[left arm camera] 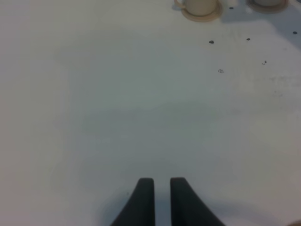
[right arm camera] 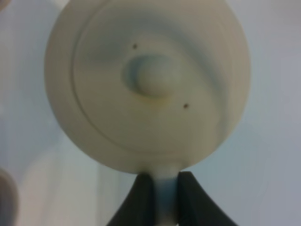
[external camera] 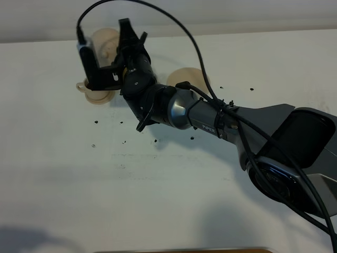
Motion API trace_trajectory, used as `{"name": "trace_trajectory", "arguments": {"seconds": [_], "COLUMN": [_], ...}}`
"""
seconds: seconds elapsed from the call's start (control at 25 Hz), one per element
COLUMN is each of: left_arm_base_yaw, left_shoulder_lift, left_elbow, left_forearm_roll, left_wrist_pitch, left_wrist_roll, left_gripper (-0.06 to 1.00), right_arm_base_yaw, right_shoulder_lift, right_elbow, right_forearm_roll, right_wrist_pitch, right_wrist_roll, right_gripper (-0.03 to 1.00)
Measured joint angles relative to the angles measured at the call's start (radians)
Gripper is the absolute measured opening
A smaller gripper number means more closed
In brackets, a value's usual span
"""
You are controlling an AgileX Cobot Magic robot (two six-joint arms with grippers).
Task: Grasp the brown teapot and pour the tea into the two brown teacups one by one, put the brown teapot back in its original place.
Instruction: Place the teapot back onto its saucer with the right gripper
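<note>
My right gripper (right arm camera: 164,188) pinches the teapot (right arm camera: 148,84) handle above the cups (external camera: 97,92); pouring and return remain.

White tabletop (external camera: 158,200): plain matte surface filling nearly the whole overhead view, scattered with small dark specks (external camera: 122,142) (identity cannot be told). Pale wall strip (external camera: 237,13) along the far edge. Soft grey shadows across the near side. Thin brownish edge (external camera: 184,251) at the bottom border.
</note>
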State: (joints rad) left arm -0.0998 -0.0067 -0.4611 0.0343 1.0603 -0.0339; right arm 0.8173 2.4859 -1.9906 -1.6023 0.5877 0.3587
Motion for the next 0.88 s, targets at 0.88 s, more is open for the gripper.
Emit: {"name": "trace_trajectory", "arguments": {"seconds": [0.88], "left_arm_base_yaw": [0.0], "left_shoulder_lift": [0.0], "left_elbow": [0.0], "left_forearm_roll": [0.0], "left_wrist_pitch": [0.0], "left_wrist_roll": [0.0], "left_gripper": [0.07], "right_arm_base_yaw": [-0.032], "right_shoulder_lift": [-0.233], "right_elbow": [-0.006], "right_forearm_roll": [1.282], "right_wrist_pitch": [0.206], "right_wrist_roll": [-0.285], "right_gripper": [0.12]}}
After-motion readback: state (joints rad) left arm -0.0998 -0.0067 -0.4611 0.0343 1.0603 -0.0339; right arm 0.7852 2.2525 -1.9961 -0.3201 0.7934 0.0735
